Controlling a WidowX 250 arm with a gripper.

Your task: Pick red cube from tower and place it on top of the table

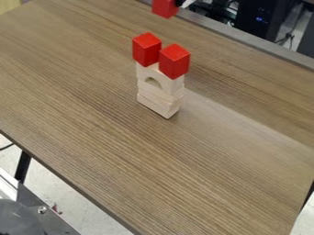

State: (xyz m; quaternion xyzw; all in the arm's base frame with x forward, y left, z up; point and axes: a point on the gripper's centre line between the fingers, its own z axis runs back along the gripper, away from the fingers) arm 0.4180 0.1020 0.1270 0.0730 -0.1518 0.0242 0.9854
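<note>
At the top edge of the view, a small black part of my gripper [180, 2] shows right against a red cube [164, 8], and the gripper is shut on that cube, over the far edge of the table [86, 119]. The tower stands upright near the middle of the table's far half. Its lower part is pale wooden blocks [157, 102] with an arch block [160, 79] above them. On top sit two more red cubes, a left one [146, 49] and a right one [175, 61], side by side.
Beyond the table's far edge is dark equipment [260, 18] with cables at the upper right. A metal frame part [36, 215] lies below the table's near edge at the lower left.
</note>
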